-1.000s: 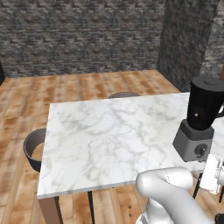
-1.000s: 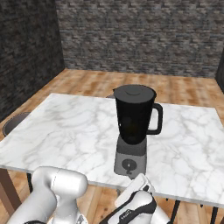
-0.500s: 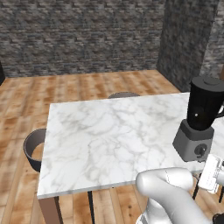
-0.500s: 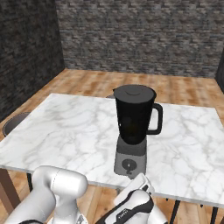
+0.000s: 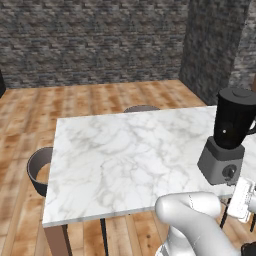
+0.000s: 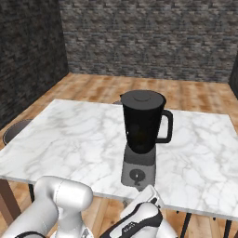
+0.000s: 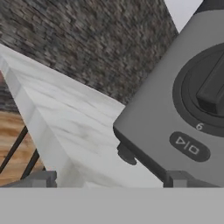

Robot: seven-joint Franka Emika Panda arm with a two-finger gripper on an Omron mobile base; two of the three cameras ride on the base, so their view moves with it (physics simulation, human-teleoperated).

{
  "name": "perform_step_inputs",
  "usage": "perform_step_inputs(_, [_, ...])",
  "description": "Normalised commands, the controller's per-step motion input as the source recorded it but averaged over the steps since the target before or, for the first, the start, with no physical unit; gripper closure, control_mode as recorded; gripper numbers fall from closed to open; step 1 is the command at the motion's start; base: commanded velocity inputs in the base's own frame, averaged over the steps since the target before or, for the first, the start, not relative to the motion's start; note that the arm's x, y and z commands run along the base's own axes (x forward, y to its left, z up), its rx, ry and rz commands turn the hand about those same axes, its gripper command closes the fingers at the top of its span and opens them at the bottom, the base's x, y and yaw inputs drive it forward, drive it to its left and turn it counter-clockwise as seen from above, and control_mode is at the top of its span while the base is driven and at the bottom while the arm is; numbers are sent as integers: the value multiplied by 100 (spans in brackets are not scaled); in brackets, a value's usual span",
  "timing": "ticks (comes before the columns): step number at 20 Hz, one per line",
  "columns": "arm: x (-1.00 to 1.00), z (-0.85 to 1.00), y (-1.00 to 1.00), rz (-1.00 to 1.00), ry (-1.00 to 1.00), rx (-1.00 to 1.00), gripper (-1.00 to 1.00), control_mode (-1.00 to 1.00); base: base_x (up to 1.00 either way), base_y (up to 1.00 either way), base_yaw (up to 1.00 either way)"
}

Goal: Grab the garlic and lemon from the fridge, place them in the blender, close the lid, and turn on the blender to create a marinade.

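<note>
A white marble bench stands on a wooden floor. The blender, lid on its jar, sits on the bench near the front edge.

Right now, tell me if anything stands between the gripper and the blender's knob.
Nothing visible does. In the hand view the knob on the blender base looms close ahead of the fingertips, with only bare marble table beside it. The lid sits on the jar.

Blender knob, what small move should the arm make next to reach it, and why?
Probably ease forward and shift toward the knob: the lid sits on the blender, and the knob lies off to one side of the open end effector.
</note>
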Motion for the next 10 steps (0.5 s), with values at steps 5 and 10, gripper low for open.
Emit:
perform_step_inputs(5, [-37, 13, 2, 0, 0, 0, -100, -100, 0, 0, 0])
perform_step_inputs(10, [1, 32, 17, 0, 0, 0, -100, -100, 0, 0, 0])
